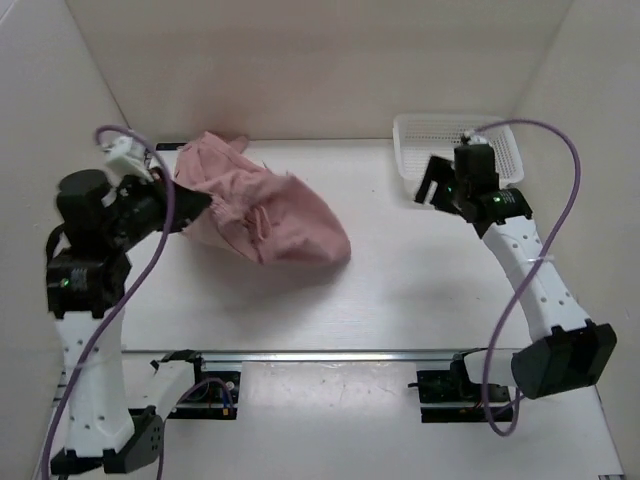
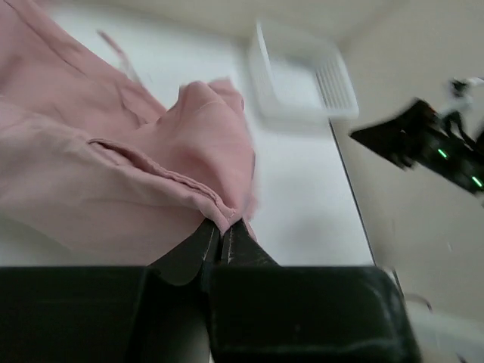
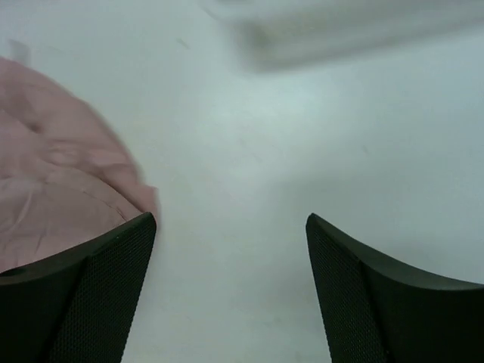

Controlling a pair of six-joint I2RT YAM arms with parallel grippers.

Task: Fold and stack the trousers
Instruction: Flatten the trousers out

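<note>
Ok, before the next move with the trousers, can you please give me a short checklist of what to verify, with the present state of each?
1. Grip: left gripper shut on an edge of the trousers: ok.
2. Other arm: right gripper open and empty: ok.
3. Cloth flat for folding: not ok, trousers bunched in a heap.
4. Path from right gripper to trousers: ok, only bare table between.
5. Clearance: basket apart from trousers: ok.

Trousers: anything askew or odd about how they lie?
Yes. The trousers lie in a crumpled heap, not folded. The left gripper pinches one edge, while the right gripper hangs open and empty.
</note>
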